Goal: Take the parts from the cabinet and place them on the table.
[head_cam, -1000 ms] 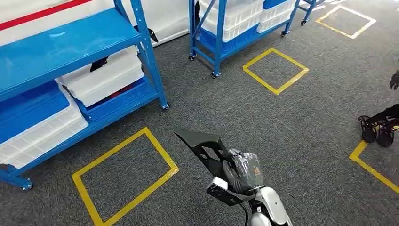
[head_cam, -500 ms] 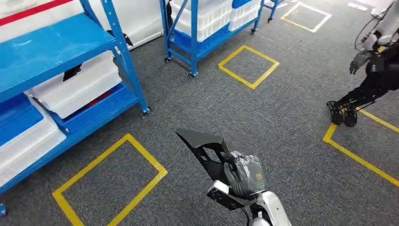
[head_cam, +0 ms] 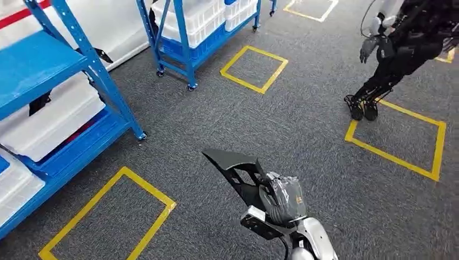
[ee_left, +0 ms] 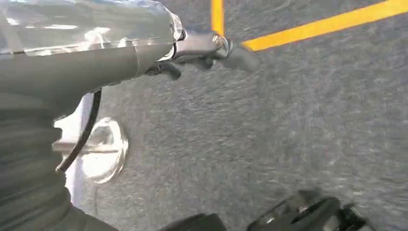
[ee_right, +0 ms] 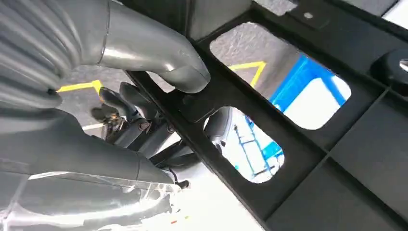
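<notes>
Right robot hand (head_cam: 284, 199) is grasping a black plastic part (head_cam: 238, 170), holding it out over grey carpet (head_cam: 303, 124). Left robot hand (ee_left: 211, 50) is hanging with fingers open, holding nothing. Blue shelves (head_cam: 59, 103) are standing at left.

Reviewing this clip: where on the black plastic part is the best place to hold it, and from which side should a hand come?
Probably by a rib beside a cut-out, as the right hand holds the black part now. The part is flat, with openings framed by ribs, so fingers can go through an opening while the thumb presses the opposite face. Come from the wide end; the other end tapers to a point.
</notes>
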Robot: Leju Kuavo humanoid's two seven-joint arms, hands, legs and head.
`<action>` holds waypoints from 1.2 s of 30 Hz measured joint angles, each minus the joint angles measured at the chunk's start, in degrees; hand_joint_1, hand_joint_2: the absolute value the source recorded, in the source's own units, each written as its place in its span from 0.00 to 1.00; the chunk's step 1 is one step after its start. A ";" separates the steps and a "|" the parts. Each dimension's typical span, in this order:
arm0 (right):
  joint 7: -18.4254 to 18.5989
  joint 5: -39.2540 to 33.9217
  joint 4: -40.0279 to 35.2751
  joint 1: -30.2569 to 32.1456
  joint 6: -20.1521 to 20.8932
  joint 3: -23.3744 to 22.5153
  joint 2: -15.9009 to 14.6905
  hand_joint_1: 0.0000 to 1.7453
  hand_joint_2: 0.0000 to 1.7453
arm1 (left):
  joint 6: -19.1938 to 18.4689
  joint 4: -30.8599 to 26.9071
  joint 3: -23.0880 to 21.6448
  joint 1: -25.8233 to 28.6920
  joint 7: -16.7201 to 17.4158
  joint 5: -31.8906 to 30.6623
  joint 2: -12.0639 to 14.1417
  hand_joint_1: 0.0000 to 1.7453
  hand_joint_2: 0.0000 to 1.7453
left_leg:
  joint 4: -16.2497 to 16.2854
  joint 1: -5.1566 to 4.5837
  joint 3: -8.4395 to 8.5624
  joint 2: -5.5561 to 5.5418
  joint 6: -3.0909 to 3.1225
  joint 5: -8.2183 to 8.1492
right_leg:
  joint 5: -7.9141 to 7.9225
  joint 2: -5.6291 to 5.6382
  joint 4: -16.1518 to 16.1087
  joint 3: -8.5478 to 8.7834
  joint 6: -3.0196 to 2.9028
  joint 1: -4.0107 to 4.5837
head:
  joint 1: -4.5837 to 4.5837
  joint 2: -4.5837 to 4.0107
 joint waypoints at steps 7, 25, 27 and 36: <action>-0.15 -0.13 0.46 0.00 0.02 0.00 0.02 1.00 1.00 | -0.63 0.00 0.00 -0.02 -0.02 0.04 0.15 0.00 1.00 | -11.84 0.89 4.42 -4.38 0.15 8.79 | -0.10 4.40 0.77 -0.22 0.51 -0.16 | 0.00 0.00; -0.26 -0.77 0.11 1.05 -0.04 -0.35 -0.09 1.00 1.00 | -1.03 0.00 0.04 0.55 -0.55 -0.50 0.52 0.00 1.00 | -13.92 -0.64 5.28 4.55 1.65 8.30 | -1.30 -3.29 0.76 0.31 1.54 0.82 | 0.00 0.00; -0.13 -0.76 -0.02 1.42 -0.05 -0.63 -0.09 1.00 1.00 | -1.20 0.00 -0.04 0.20 -0.61 -0.61 0.50 0.00 1.00 | -14.18 -0.78 5.80 5.68 1.01 8.16 | -1.06 -2.08 0.22 0.39 0.80 0.71 | 0.00 0.00; -0.11 -0.57 -0.33 0.95 0.74 -0.63 0.28 1.00 1.00 | -1.79 0.00 -0.02 -1.59 1.14 0.04 0.20 0.00 1.00 | -5.09 0.25 1.12 -0.77 0.31 6.58 | -0.75 3.69 0.30 0.77 -0.02 0.30 | -0.02 0.00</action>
